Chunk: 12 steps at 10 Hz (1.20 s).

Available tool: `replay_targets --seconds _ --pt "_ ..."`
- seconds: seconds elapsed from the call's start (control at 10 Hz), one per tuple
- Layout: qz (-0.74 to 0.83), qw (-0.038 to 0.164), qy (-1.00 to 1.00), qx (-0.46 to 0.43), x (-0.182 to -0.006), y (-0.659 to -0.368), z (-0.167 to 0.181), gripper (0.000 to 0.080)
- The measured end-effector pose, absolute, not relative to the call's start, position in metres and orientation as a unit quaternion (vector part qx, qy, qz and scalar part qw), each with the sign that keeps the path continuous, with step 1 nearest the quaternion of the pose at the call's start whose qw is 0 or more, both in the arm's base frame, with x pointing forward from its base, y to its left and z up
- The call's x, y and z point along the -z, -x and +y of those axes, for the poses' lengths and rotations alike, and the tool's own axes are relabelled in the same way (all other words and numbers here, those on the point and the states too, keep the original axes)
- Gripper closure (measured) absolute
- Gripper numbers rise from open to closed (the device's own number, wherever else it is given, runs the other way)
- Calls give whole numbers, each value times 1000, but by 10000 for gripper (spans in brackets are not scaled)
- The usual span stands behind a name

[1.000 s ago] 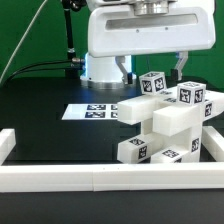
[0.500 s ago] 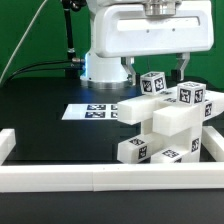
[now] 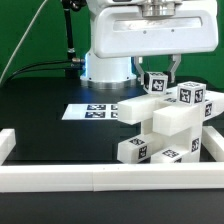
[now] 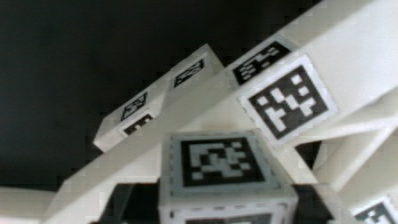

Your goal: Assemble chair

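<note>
The chair parts (image 3: 168, 122) are white tagged blocks and panels stacked together at the exterior view's right. A small tagged cube (image 3: 153, 83) sits at the top of the stack. My gripper (image 3: 156, 74) hangs straight over it, a dark finger (image 3: 139, 72) on each side, shut on the cube. In the wrist view the same cube (image 4: 221, 165) fills the gap between the dark fingers (image 4: 139, 203), which touch its side faces. My gripper (image 4: 222, 207) stands just above slanted white panels (image 4: 267, 95) with tags. The cube's underside and its seat in the stack are hidden.
The marker board (image 3: 88, 111) lies flat on the black table behind the stack. A long low white border wall (image 3: 100, 178) runs along the front and turns back at both ends. The arm's white base (image 3: 105, 66) and a black cable stand behind.
The fingers have drawn in from wide apart onto the sides of the top cube. The hand and the stack of parts have stayed where they were.
</note>
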<state>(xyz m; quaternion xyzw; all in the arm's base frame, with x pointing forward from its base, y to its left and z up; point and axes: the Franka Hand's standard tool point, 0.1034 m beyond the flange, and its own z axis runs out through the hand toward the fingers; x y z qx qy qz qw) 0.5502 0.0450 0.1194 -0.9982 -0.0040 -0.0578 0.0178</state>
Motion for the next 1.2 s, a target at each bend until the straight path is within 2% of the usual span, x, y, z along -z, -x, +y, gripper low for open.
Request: replay_targets --seconds 0.7,0.9,1.0,1.1,1.2 --pt "305 35 950 54 -119 -552 46 515" --pt "388 53 919 47 -119 -552 43 515" --pt "378 52 923 48 -119 -552 43 503" --pt "362 51 930 49 -119 -552 43 321" --pt "360 51 930 49 -119 -552 44 321"
